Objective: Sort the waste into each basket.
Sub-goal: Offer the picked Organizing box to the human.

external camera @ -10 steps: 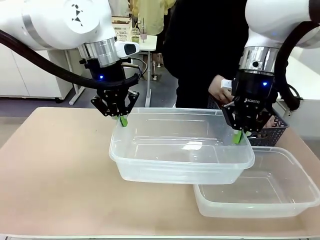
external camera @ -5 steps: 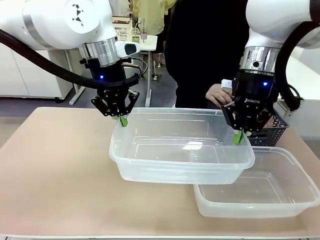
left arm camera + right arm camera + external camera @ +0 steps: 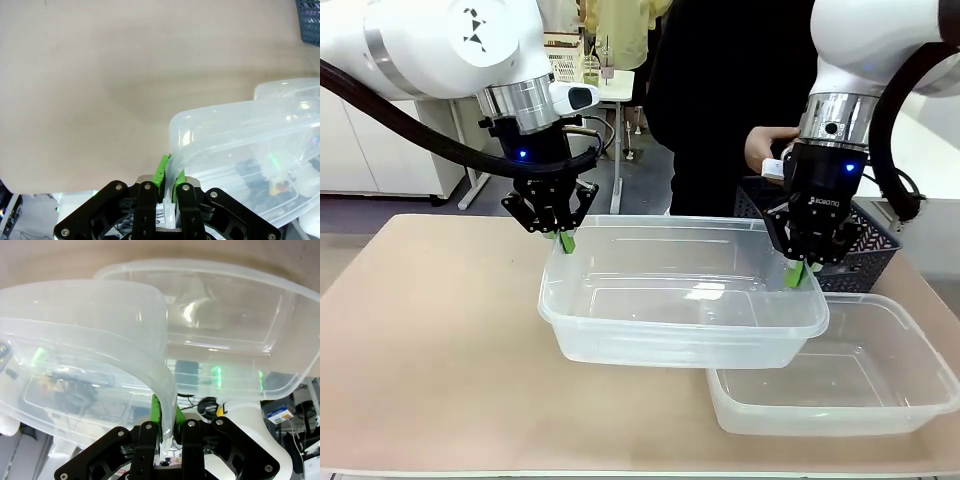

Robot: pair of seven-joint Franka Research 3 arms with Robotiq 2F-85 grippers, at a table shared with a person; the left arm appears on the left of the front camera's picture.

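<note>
A clear tub (image 3: pixel 620 300) hangs just above the table, held at both ends. My left gripper (image 3: pixel 566 241) is shut on its far-left rim, and my right gripper (image 3: pixel 796 274) is shut on its right rim. The left wrist view shows the rim of this tub (image 3: pixel 240 130) pinched in the left gripper (image 3: pixel 170 187). In the right wrist view the right gripper (image 3: pixel 167 425) clamps the tub's wall (image 3: pixel 90 330). A second clear tub (image 3: pixel 860 390) rests on the table, partly under the held one. Both look empty. No cans or bottles are in view.
A dark lattice basket (image 3: pixel 865 245) stands at the far right behind my right gripper. A person in black stands across the table, one hand (image 3: pixel 767 146) raised above the basket. Bare tabletop (image 3: pixel 430 340) lies to the left.
The person's hand has risen from beside the dark basket to just above its rim. Both arms and the held tub have stayed put.
</note>
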